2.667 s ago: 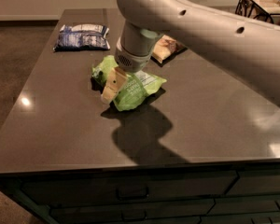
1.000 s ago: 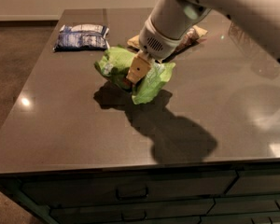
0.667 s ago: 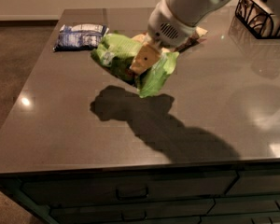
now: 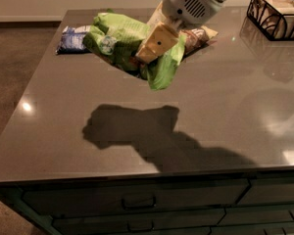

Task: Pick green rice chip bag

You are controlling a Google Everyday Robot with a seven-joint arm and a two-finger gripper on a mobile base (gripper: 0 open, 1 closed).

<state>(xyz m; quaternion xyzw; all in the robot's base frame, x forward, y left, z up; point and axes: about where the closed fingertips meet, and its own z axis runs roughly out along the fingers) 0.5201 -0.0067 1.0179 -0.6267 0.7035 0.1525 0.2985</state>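
The green rice chip bag is a crinkly lime-green bag with a small white label. It hangs in the air well above the dark table, tilted, and casts a shadow on the tabletop below. My gripper comes down from the upper right on a white arm and is shut on the bag's middle. One tan finger shows in front of the bag; the other is hidden behind it.
A blue-and-white bag lies at the table's far left. A tan-and-brown chip bag lies behind my gripper. A black wire basket stands at the far right. Drawer fronts run under the table's near edge.
The gripper has lifted the green bag off the table and carried it higher. The bag's shadow has moved toward the table's near edge.
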